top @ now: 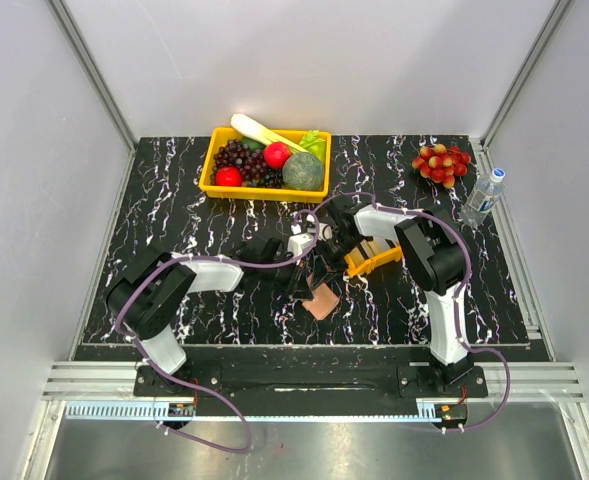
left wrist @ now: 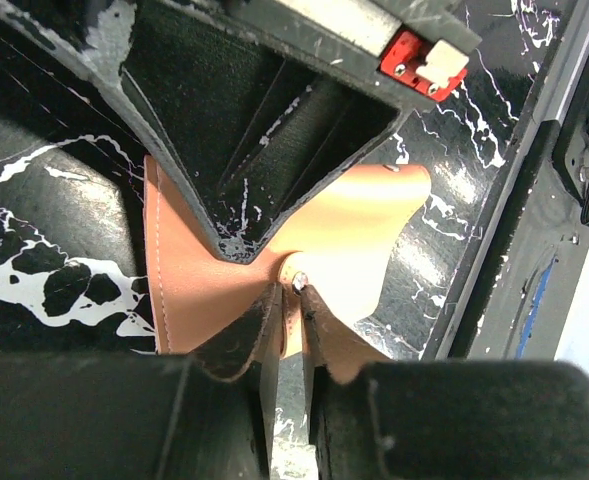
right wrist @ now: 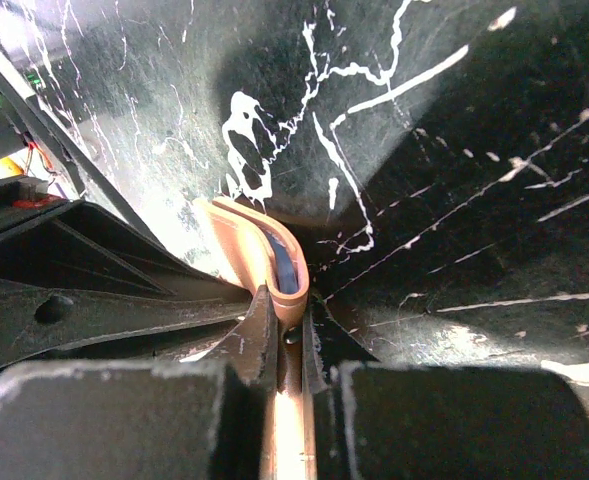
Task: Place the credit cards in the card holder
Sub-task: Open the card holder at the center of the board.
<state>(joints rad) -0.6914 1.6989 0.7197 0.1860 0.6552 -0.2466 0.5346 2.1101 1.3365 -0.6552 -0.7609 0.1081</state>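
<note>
The tan-pink card holder (top: 322,301) is at mid-table between the two grippers. My left gripper (top: 305,282) is shut on its snap tab; in the left wrist view the fingertips (left wrist: 292,292) pinch the tab and the leather (left wrist: 189,280) spreads out beyond them. My right gripper (top: 327,262) is shut on an edge of the card holder (right wrist: 242,245), and a blue-grey inner lining (right wrist: 288,272) shows just past the gripper (right wrist: 290,322). No credit card shows clearly. Something pale lies in the orange tray (top: 376,260), too small to make out.
A yellow fruit bin (top: 265,161) stands at the back centre. A bunch of red grapes (top: 441,163) and a water bottle (top: 482,197) are at the back right. The orange tray sits under the right arm's wrist. The table's metal front rail (left wrist: 534,170) shows in the left wrist view.
</note>
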